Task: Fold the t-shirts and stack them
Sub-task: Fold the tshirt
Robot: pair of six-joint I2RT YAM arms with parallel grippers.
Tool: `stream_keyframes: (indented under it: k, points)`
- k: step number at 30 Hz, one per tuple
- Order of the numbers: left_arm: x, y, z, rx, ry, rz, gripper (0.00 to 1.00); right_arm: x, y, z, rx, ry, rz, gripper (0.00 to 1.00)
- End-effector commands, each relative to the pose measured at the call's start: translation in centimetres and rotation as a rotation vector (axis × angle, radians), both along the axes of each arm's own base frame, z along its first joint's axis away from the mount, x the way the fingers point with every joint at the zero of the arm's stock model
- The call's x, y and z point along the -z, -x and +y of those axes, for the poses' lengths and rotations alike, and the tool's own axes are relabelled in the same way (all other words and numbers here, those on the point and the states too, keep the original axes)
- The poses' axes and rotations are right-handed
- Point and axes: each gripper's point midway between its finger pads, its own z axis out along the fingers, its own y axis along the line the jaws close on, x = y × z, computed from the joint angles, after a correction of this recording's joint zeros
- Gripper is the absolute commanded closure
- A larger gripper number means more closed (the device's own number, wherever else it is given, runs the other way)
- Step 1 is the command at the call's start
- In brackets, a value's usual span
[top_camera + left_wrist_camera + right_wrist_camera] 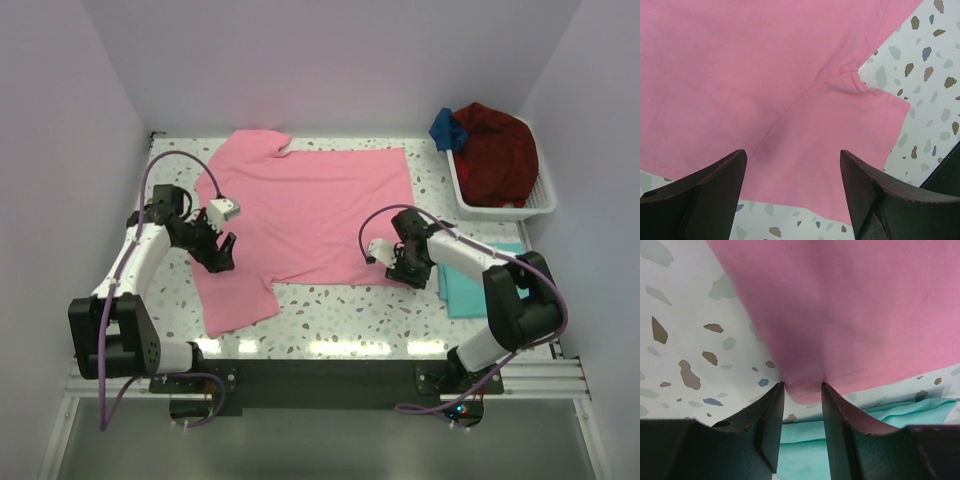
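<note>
Overhead first: the pink t-shirt (320,210) lies spread flat across the middle of the desk (340,312), presumably laid out for folding. A teal t-shirt (462,288), seemingly folded, lies at the right edge just beside the pink hem, likely as the base of the stack. A dark red garment (497,150) and a blue garment (446,128) wait in the white basket (545,205) at the far right corner. The left fingers (222,252) hang over the near sleeve junction and the right fingers (398,268) sit low at the shirt's near right corner, one arm towards each end of the near edge, as a two-handed fold would require. Left wrist view: the fingers are spread wide and hold nothing, above the armpit seam (790,107) where sleeve meets body. Right wrist view: the fingers stand a narrow gap apart, tips either side of the hem corner (805,390), with teal cloth showing beneath; they bracket the cloth but do not appear to clamp it. Judged stage: the pink shirt's first fold is not yet begun.
</note>
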Motion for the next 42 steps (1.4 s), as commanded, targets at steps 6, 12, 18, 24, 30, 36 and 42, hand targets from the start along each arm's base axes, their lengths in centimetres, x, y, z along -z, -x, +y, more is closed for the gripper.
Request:
stream_keyframes:
  k: [6,12,18,24,30,36,42]
  points:
    - [0.4,0.8,0.7,0.005,-0.004,0.027,0.2,1.1,0.0,-0.4,-0.037,0.037,-0.052,0.63]
    - [1.7,2.7,3.7,0.147,-0.209,-0.009,0.24,0.7,-0.2,-0.5,-0.044,0.041,-0.063,0.83]
    - [3.2,4.8,5.8,0.367,-0.36,-0.018,0.29,0.3,-0.5,-0.2,-0.035,0.037,-0.052,1.0]
    - [6.4,6.7,6.6,0.467,-0.461,0.014,0.32,-0.2,-0.5,0.1,-0.024,0.025,-0.043,1.0]
    - [8.7,5.7,7.1,0.468,-0.528,-0.034,0.32,-0.3,-0.7,0.0,-0.034,0.036,-0.037,1.0]
    - [11.0,6.6,7.0,0.506,-0.536,-0.012,0.45,-0.3,-0.7,0.1,-0.027,0.034,-0.028,1.0]
    - [12.0,8.3,6.8,0.522,-0.521,0.024,0.75,-0.5,-0.5,0.2,-0.025,0.031,-0.02,1.0]
